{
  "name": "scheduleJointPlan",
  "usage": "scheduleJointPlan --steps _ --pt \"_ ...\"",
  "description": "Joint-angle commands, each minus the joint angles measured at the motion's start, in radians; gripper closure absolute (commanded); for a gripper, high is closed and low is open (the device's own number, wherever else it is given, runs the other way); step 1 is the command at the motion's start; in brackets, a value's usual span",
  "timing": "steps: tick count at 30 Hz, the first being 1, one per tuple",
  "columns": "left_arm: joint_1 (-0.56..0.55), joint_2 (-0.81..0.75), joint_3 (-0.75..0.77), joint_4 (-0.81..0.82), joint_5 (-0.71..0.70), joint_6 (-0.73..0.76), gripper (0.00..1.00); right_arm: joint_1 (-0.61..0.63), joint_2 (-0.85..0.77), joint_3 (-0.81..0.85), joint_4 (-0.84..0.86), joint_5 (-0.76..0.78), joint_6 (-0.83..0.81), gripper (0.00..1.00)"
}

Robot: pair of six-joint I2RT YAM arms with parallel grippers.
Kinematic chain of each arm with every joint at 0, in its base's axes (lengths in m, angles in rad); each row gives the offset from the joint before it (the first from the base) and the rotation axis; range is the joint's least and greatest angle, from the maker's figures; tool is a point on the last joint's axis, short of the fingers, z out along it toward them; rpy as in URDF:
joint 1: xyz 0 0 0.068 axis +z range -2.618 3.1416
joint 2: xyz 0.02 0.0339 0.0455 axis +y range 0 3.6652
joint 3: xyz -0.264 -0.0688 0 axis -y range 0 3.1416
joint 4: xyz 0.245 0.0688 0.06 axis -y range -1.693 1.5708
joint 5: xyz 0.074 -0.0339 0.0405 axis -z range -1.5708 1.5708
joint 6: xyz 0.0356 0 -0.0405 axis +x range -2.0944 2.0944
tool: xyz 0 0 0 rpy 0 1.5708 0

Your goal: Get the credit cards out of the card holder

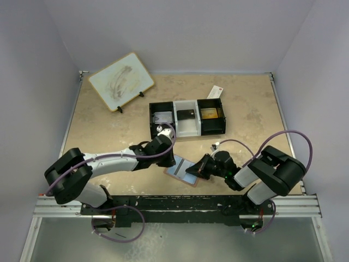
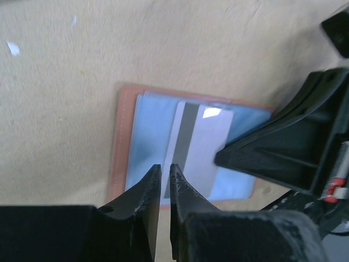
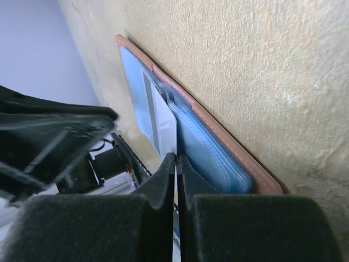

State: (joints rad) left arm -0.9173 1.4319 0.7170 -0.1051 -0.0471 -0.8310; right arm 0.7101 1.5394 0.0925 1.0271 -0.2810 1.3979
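top view: the wallet lies open on the table between the arms, with the left gripper and the right gripper both down at it.
left wrist: the left fingers are closed to a slit over the wallet's near edge, nothing clearly held; the grey card sticks partly out of its blue pocket.
right wrist: the fingers are pinched narrow, seemingly on the card's edge.
doing it well: i'd pin the wallet flat and draw the card straight along the pocket, no twisting.

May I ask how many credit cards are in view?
4: a striped grey card in the open card holder, a silvery card in the tray's left compartment, a dark card in its middle, a gold card in its right. More may be hidden.
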Motion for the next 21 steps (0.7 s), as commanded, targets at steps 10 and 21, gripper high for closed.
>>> scheduleJointPlan --steps 10,21 --pt "-0.042 0.123 0.055 -0.128 -0.155 -0.017 0.98 -0.005 -0.038 0.028 -0.062 0.058 -0.009 0.81" --pt "-0.066 0.129 0.000 -0.107 -0.156 -0.046 1.00 -0.006 -0.061 0.102 -0.145 0.056 -0.045 0.81"
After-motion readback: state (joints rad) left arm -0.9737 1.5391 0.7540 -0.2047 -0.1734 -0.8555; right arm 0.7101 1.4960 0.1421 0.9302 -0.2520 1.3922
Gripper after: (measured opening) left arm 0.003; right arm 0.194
